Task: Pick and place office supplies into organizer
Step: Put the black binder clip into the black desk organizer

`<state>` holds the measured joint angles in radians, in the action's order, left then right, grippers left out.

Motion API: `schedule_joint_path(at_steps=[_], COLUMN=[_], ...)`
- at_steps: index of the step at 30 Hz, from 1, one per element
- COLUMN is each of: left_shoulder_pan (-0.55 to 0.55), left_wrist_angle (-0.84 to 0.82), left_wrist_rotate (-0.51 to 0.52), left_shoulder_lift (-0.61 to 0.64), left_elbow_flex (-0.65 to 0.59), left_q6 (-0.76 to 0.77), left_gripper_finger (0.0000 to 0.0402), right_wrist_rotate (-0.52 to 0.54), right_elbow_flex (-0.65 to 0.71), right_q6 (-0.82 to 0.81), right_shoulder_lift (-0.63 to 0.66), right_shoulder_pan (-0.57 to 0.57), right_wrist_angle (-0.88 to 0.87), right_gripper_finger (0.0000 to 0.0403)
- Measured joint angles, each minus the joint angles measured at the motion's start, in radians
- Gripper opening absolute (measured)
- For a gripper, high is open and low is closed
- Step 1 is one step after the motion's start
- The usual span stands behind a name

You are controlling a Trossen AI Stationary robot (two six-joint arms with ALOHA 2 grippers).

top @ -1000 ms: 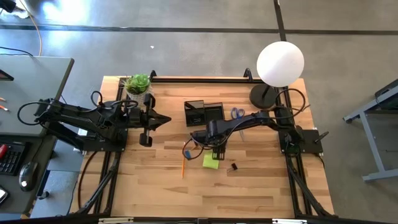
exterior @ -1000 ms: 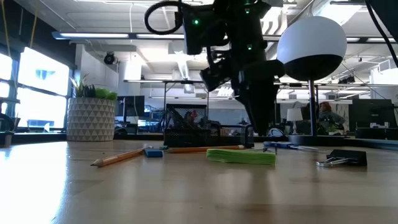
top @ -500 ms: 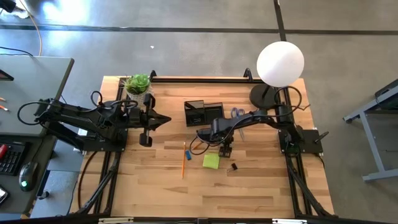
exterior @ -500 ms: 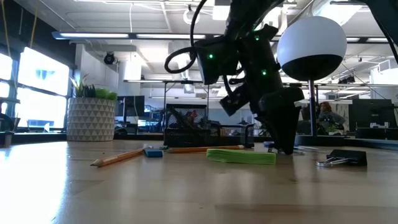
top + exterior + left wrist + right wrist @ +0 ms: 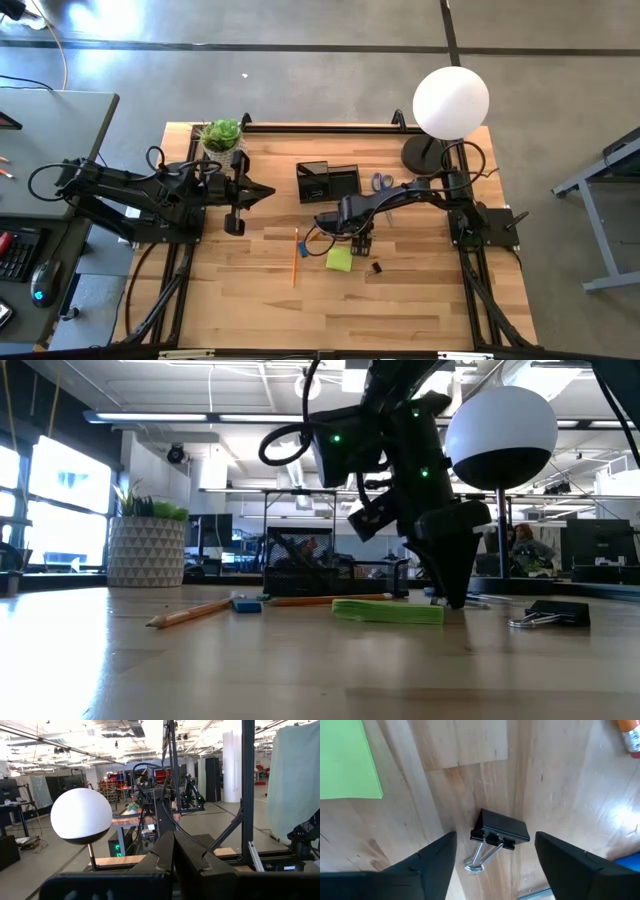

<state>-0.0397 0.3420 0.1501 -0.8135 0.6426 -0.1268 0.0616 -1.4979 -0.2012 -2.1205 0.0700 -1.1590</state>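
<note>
**Q:** Wooden worktop [image 5: 420, 300], seen from above and level: where do your end effectors stand?

**A:** My right end effector [image 5: 492, 865] hangs low with its fingers spread wide and empty, a black binder clip [image 5: 500, 834] lying between them on the wood. My left end effector [image 5: 268, 192] waits shut near the potted plant [image 5: 221, 133], well apart from the work. The organizer [image 5: 328, 182] sits toward the back of the worktop; the sticky note pad [image 5: 339, 259] lies just beside my right end effector, the pencil [image 5: 295, 258] farther to the left.

**Q:** What could go wrong?

**A:** The clip is small and lies askew to my fingers, wire handles pointing out. Closing on the handles rather than the body, I judge, could let it pivot or squirt free. Descending too far would press my fingertips into the wood.

**Q:** What is hard to make out?

**A:** From above the clip is only a small dark shape. The scissors [image 5: 382, 182] are partly hidden, and the organizer's compartments cannot be read.
</note>
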Motion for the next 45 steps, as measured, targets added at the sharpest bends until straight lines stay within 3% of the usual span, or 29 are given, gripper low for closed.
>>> schedule_joint_path(at_steps=[14, 21, 26, 35, 40, 45], left_shoulder_pan=[0.0, 0.0, 0.0, 0.0, 0.0, 0.0], left_wrist_angle=[0.0, 0.0, 0.001, 0.007, 0.006, 0.006], left_wrist_rotate=[0.0, 0.0, 0.0, 0.0, 0.0, 0.0], left_shoulder_lift=[0.0, 0.0, 0.0, 0.0, 0.0, 0.0], left_elbow_flex=[0.0, 0.0, 0.0, 0.0, 0.0, 0.0], left_q6=[0.0, 0.0, -0.001, -0.003, -0.021, -0.024], left_gripper_finger=[0.0001, 0.0001, 0.0001, 0.0001, 0.0001, 0.0001], right_wrist_rotate=[0.023, 0.049, 0.149, 0.304, 0.342, 0.339], right_elbow_flex=[-0.001, -0.016, -0.107, -0.174, -0.174, -0.169], right_q6=[0.021, -0.005, 0.006, 0.28, 0.399, 0.405], right_shoulder_lift=[0.005, 0.074, 0.121, 0.121, 0.119, 0.119], right_shoulder_pan=[-0.002, -0.002, -0.002, -0.036, -0.073, -0.106], right_wrist_angle=[-0.014, -0.016, 0.058, 0.427, 0.489, 0.512], right_gripper_finger=[0.0136, 0.017, 0.0172, 0.0152, 0.017, 0.0166])
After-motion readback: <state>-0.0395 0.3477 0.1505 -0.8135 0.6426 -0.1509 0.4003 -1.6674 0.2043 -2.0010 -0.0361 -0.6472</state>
